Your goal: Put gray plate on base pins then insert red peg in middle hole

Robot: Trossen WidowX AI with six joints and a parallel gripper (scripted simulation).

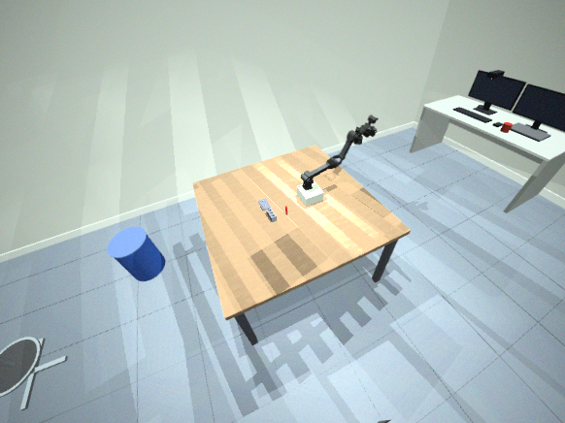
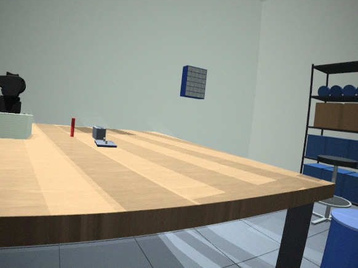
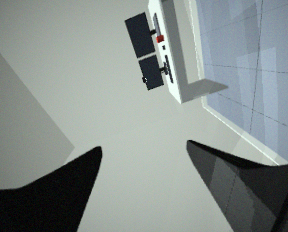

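Note:
The flat gray base [image 1: 265, 207] [image 2: 111, 144] lies on the table and has two short pins standing up from it, seen best in the exterior view. A thicker gray block with holes in its top, which looks to be the plate [image 1: 274, 218] [image 2: 99, 133], sits on the table beside the base, off its pins. The red peg [image 1: 286, 210] [image 2: 72, 127] stands upright on the table, between these pieces and the arm's white pedestal. My gripper [image 3: 145, 147] is open and empty, raised high and away from them. None of the task's objects shows in the wrist view.
The arm stands on a white pedestal [image 1: 311, 195] [image 2: 15, 126] on the wooden table [image 1: 233, 281] [image 2: 154, 178]. A white desk [image 1: 526, 142] [image 3: 176, 75] with two monitors stands off beyond the table. A blue bin [image 1: 141, 257] [image 2: 341, 243] is on the floor.

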